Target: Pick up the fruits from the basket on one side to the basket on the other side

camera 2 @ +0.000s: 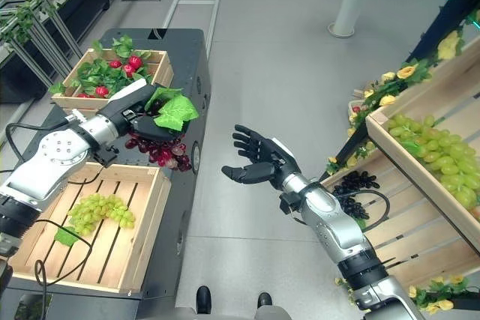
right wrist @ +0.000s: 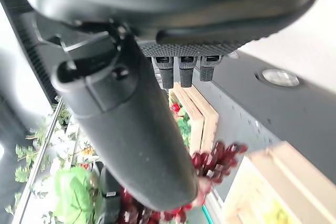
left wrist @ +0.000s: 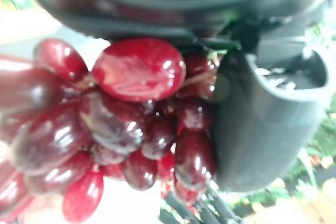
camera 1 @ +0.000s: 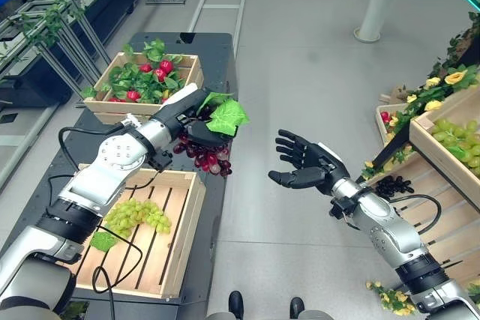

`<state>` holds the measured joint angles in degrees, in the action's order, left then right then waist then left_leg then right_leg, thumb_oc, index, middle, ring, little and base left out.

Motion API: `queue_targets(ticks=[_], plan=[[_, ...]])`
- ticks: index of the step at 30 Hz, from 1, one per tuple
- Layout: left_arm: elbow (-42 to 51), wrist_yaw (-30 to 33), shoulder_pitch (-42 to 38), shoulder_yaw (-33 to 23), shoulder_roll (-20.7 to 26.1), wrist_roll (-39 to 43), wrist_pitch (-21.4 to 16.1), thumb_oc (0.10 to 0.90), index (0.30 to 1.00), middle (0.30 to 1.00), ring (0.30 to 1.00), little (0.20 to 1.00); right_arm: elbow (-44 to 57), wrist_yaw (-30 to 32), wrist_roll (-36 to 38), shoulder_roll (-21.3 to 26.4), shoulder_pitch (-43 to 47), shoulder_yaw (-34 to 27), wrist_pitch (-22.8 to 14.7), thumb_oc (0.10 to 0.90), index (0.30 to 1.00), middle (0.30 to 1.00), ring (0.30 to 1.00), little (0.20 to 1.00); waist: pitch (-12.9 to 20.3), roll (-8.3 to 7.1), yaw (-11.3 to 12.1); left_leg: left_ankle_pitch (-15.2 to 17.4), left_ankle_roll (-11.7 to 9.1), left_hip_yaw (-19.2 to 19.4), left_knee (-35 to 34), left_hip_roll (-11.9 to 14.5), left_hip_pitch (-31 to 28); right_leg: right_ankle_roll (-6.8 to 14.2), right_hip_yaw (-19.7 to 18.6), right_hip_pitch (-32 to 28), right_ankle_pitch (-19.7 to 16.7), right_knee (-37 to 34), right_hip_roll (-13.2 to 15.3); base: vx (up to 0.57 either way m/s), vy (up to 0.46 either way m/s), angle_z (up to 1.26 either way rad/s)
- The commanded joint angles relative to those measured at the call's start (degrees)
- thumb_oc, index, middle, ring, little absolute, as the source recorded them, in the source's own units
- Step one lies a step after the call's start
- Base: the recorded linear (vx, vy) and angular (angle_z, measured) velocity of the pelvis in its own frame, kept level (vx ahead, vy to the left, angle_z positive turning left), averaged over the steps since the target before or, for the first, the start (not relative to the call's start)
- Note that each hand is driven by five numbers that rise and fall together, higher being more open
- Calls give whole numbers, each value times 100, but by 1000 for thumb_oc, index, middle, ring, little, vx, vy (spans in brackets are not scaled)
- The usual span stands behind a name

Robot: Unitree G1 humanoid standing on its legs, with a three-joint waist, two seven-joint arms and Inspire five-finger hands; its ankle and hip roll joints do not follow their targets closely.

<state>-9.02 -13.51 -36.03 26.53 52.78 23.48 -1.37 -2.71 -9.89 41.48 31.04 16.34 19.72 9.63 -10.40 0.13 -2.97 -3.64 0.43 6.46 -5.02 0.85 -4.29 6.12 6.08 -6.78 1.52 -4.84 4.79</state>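
My left hand (camera 1: pixel 187 114) is shut on a bunch of red grapes (camera 1: pixel 204 157) with green leaves (camera 1: pixel 227 116), held in the air past the right edge of the dark table (camera 1: pixel 214 58). The grapes (left wrist: pixel 121 124) hang right under that hand's fingers (left wrist: pixel 262 124). My right hand (camera 1: pixel 307 166) floats open over the floor, palm turned towards the grapes and a short way to their right. A wooden crate (camera 1: pixel 184 219) below my left arm holds green grapes (camera 1: pixel 139 216). Another crate (camera 1: pixel 191 73) at the table's far end holds red fruit among leaves.
On the right stands a slanted wooden shelf (camera 2: pixel 420 185) with green grapes (camera 2: pixel 442 155), dark grapes (camera 2: pixel 356 183) and yellow flowers (camera 2: pixel 409 71). A white planter (camera 1: pixel 377 9) stands on the floor at the back. A metal rack with vines (camera 1: pixel 45 28) runs along the left.
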Motion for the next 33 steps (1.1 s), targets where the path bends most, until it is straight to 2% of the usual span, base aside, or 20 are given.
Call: queue_targets(ticks=[1,10,14,20,25,33], plan=[[-311,143,-1148,-139,-295,706,-333,400,300,300,300,300,465,-241,689,-15,489,267,-117,800,900,900,900,900,939,68,-66,161,-96,-130,2,-129,3,-89,-170,365,-730,-16,-27,8,-9,-12],[-295,231,-1510,290,-751,1093,-207,400,300,300,300,300,237,13,758,-255,945,684,110,800,900,900,900,900,935,31,-105,174,-93,-122,2,-122,-3,-106,-238,388,-734,-16,-46,-6,-11,-10],[-237,211,-1497,351,-1021,1283,-135,400,300,300,300,300,26,168,704,-430,1134,869,89,800,900,900,900,900,950,14,-79,178,-88,-140,2,-120,-24,-120,-232,362,-723,-16,-45,-4,-3,-3],[-237,220,-1492,374,-1320,1533,-50,400,300,300,300,300,-208,359,572,-663,1456,1108,141,800,900,900,900,900,959,-12,-25,182,-79,-190,2,-127,-28,-144,-214,344,-713,-16,-45,0,0,0],[-245,210,-1432,333,-1596,1722,21,400,300,300,300,300,-477,562,72,-848,1703,1211,41,800,900,900,900,900,989,-27,17,185,-77,-226,2,-131,-36,-155,-209,322,-704,-16,-43,0,0,0],[-301,178,-1407,269,-1924,2032,28,400,300,300,300,300,-861,724,241,-1211,2036,1343,60,800,900,900,900,900,1028,-42,93,203,-69,-261,2,-124,-44,-174,-187,298,-682,-16,-32,0,0,0]])
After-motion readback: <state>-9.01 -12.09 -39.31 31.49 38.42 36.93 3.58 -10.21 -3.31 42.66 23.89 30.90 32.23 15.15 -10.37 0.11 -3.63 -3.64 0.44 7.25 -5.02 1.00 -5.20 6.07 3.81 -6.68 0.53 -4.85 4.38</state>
